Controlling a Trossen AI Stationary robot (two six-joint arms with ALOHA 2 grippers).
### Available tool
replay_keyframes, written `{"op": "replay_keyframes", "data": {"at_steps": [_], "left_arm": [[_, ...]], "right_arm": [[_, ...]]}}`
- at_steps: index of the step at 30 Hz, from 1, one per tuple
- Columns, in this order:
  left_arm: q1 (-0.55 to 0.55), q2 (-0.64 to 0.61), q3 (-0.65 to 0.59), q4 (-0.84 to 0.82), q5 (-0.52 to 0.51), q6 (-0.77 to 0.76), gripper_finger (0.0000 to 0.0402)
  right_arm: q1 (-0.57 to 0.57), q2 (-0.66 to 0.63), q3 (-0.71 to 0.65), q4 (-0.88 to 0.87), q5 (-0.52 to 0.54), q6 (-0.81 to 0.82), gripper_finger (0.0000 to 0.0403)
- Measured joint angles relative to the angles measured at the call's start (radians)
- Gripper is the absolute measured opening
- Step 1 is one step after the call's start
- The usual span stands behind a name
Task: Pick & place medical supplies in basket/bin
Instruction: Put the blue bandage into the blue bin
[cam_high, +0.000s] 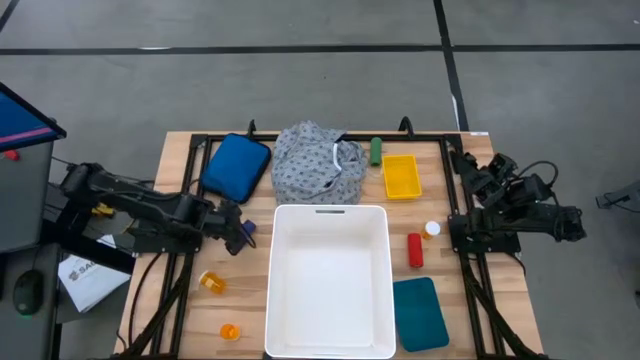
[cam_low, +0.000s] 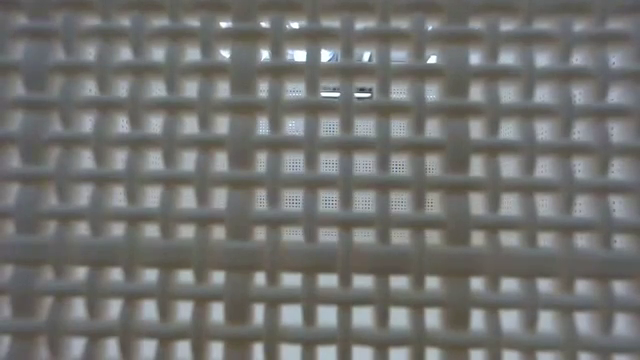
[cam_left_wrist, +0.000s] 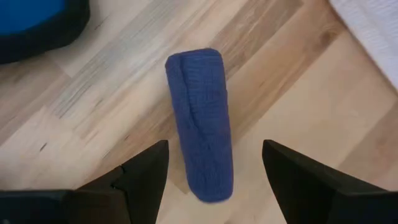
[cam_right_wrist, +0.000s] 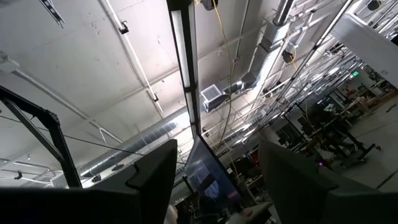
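Note:
A purple-blue cylinder (cam_left_wrist: 202, 124) with a knitted-looking surface lies on its side on the wooden table, left of the white bin (cam_high: 328, 345). My left gripper (cam_left_wrist: 214, 180) points down over its near end. It is open, with one finger on either side of the cylinder and a gap to each. The grey-white dotted garment (cam_high: 318, 165) lies heaped at the bin's far end. A green cylinder (cam_high: 376, 152), a red cylinder (cam_high: 415, 250) and two orange pill bottles (cam_high: 212, 282) (cam_high: 230, 331) lie on the table. My right gripper (cam_right_wrist: 217, 180) waits at the right edge, open, pointing up at the ceiling.
A blue pouch (cam_high: 236, 165) lies at the far left, a yellow tray (cam_high: 401, 176) at the far right and a teal pad (cam_high: 419, 312) right of the bin. A small white-capped bottle (cam_high: 432, 229) stands near the red cylinder. The bin's woven wall (cam_low: 320, 180) fills the low view.

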Motion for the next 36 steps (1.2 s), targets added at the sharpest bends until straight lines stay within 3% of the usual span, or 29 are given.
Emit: {"op": "replay_keyframes", "data": {"at_steps": [16,23,30,36], "left_arm": [[0.000,0.242,0.000,0.096,-0.026,-0.033,0.0248],[0.000,0.306,0.000,0.118,-0.035,-0.080,0.0207],[0.000,0.305,0.000,0.112,-0.093,-0.131,0.0141],[0.000,0.178,0.000,0.114,-0.140,-0.135,0.0145]], "right_arm": [[0.000,0.001,0.011,-0.011,-0.008,0.000,0.0223],[0.000,0.001,0.011,-0.020,-0.010,0.000,0.0223],[0.000,0.001,0.011,-0.020,-0.011,0.000,0.0223],[0.000,0.001,0.011,-0.020,-0.010,0.000,0.0223]]}}
